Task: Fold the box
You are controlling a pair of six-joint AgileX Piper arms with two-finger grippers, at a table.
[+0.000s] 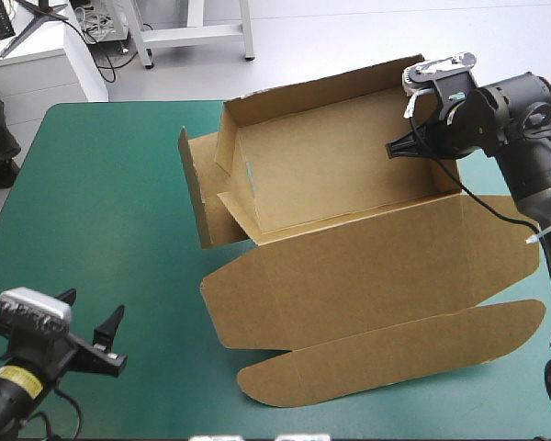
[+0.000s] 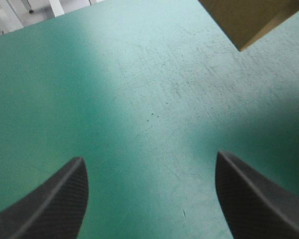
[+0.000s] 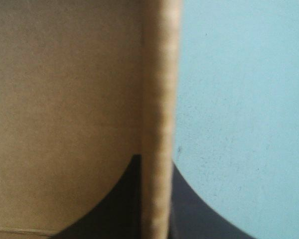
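The brown box (image 1: 349,266) lies in the middle of the table with its back wall (image 1: 312,92) and left end raised, and its lid and long rounded flap (image 1: 395,354) flat toward the front. My right gripper (image 1: 413,145) is at the box's right end wall, shut on it. In the right wrist view the board's edge (image 3: 162,99) runs between the black fingers (image 3: 194,209). My left gripper (image 1: 96,310) hovers open near the table's front left corner, well apart from the box. Nothing is between its fingers (image 2: 149,157); a box corner (image 2: 249,20) shows ahead.
A loose side flap (image 1: 197,197) stands out at the box's left end. Teal-green cover (image 1: 101,202) stretches between my left gripper and the box. The flat lid reaches close to the table's front right edge.
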